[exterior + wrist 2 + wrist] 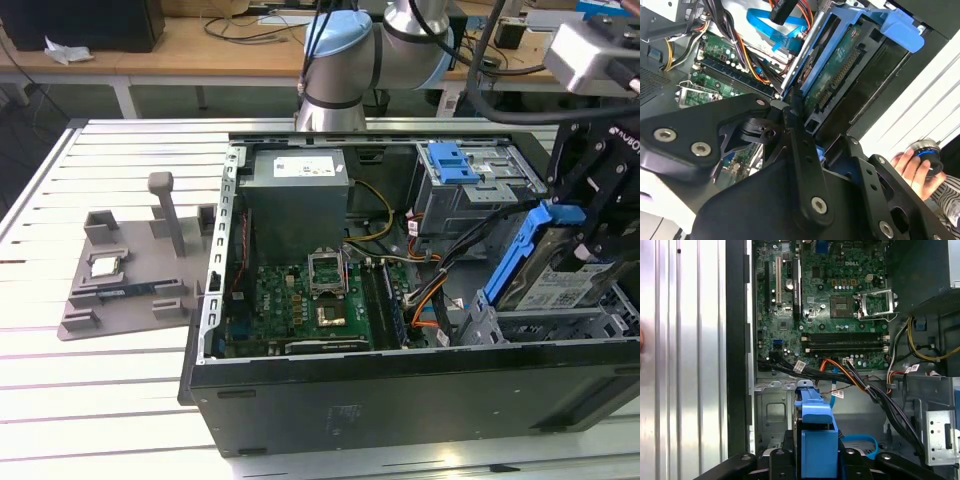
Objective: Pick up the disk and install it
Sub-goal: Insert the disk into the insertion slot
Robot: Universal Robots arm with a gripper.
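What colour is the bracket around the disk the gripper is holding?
Blue; the bracket frames the silver disk, clearest in the exterior view.

From the exterior view we look down at an angle across the open computer case [400, 300]. In both wrist views we sit close above its interior, sharing the motherboard [825, 305] and the cable bundle [765, 65].

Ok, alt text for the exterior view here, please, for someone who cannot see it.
The gripper holds the disk, tilted in its blue bracket, over the open computer case at the exterior view's right. The motherboard lies exposed inside, and a grey fixture sits on the slatted table at the exterior view's left.
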